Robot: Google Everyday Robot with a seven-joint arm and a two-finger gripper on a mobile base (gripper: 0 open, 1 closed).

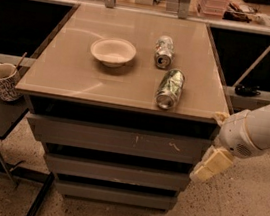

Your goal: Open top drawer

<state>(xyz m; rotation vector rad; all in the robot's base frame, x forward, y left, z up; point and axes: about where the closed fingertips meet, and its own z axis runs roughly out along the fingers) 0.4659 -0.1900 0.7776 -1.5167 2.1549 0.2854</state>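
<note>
Where top drawer face ends, gripper hangs just beside.

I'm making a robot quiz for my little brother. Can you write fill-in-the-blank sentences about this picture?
1. Next to the bowl, the number of cans lying on their sides is ___.
2. The gripper hangs by the ___ end of the top drawer.
3. The top drawer is ___, not pulled out.
4. The mug stands to the ___ of the drawers.

Missing words: two; right; closed; left.
</note>
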